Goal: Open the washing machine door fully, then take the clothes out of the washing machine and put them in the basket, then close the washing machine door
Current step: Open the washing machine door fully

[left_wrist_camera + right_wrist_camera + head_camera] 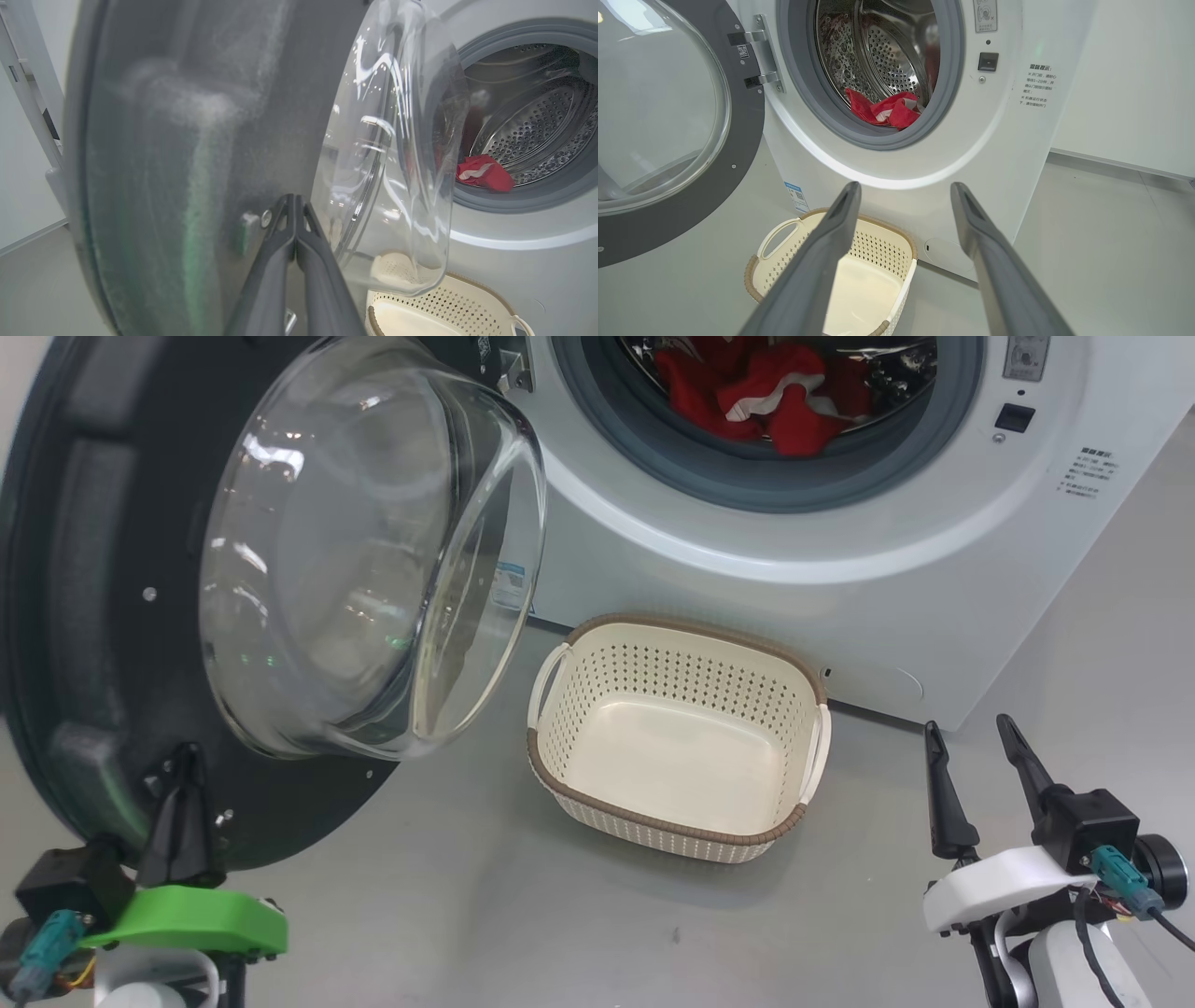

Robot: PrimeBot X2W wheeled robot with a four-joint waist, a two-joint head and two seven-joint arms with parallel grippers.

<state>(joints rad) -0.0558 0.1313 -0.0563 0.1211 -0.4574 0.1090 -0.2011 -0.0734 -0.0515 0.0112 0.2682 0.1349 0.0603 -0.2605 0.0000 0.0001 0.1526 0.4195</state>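
Red fabric with white trim, the clothes (766,392), lies heaped at the bottom front of the steel drum (887,56) inside the white washing machine (840,588), just behind the grey rubber ring (747,485) of the drum mouth. The washing machine door (84,616), black-rimmed with a bulging glass bowl (355,551), stands swung out to the robot's left, its inner face toward the head camera. The left hand (189,758) has its 2 dark fingers (280,261) pressed together, holding nothing. Its tips are against or just short of the door's black inner face below the bowl; contact cannot be confirmed. The right hand (968,726) sits low at the right, empty, its 2 fingers (817,261) spread wide and pointing toward the machine's front. An empty cream perforated basket (691,677) with a brown rim stands on the grey floor (467,915) under the drum mouth, between the 2 hands. The clothes lie above and forward of the right hand, a little to its left, with open space between. The left hand is well off to the side by the door, so the right hand looks better placed to reach in.
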